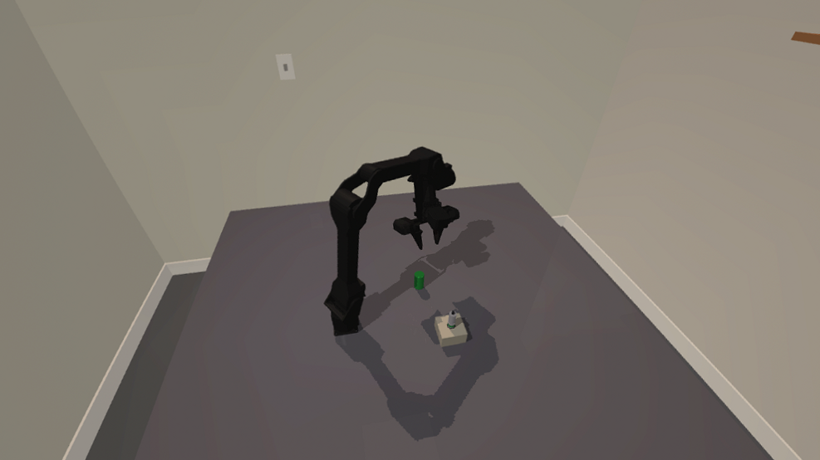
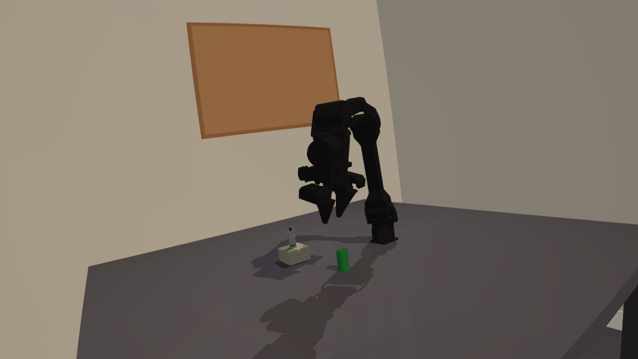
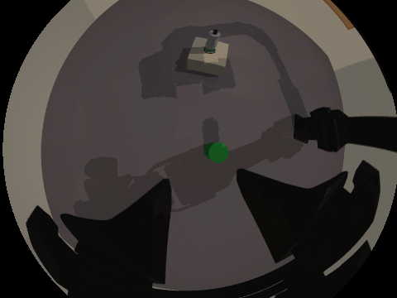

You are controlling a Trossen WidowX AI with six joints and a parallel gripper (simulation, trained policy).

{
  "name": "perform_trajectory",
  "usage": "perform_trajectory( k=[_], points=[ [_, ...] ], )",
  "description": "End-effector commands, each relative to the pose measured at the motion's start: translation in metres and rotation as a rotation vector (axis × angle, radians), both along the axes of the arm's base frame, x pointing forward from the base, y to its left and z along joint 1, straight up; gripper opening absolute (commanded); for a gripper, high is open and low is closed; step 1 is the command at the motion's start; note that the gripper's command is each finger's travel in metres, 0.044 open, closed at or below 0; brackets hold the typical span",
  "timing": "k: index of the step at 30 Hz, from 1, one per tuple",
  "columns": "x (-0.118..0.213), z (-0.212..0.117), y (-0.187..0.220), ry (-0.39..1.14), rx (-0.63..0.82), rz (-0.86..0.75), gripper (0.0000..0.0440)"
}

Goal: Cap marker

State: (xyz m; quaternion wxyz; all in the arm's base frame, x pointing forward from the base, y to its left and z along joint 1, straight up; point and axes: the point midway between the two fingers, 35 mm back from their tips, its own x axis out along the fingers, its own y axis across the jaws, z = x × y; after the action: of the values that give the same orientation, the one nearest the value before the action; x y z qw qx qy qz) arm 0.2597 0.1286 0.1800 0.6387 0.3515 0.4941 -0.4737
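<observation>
The green cap stands upright on the table. The grey marker stands upright, dark tip up and uncapped, in the pale holder block. A green ring shows at its foot. My gripper is open and empty. It points down and hangs above the table, higher than the cap. In the wrist view the cap lies just beyond the fingertips, nearer the right finger, with the block farther up.
The arm's base stands on the grey table, on the cap's left in the top view. Arm shadows fall around the cap and block. A brown board hangs on the wall.
</observation>
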Motion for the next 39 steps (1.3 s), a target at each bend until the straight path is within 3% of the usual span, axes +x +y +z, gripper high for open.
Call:
perform_trajectory(
  k=[1,39],
  points=[
    [-0.002,-0.006,-0.002,0.049,0.020,-0.031,0.0256],
    [-0.017,-0.049,-0.018,0.298,0.161,-0.179,0.0269]
  ],
)
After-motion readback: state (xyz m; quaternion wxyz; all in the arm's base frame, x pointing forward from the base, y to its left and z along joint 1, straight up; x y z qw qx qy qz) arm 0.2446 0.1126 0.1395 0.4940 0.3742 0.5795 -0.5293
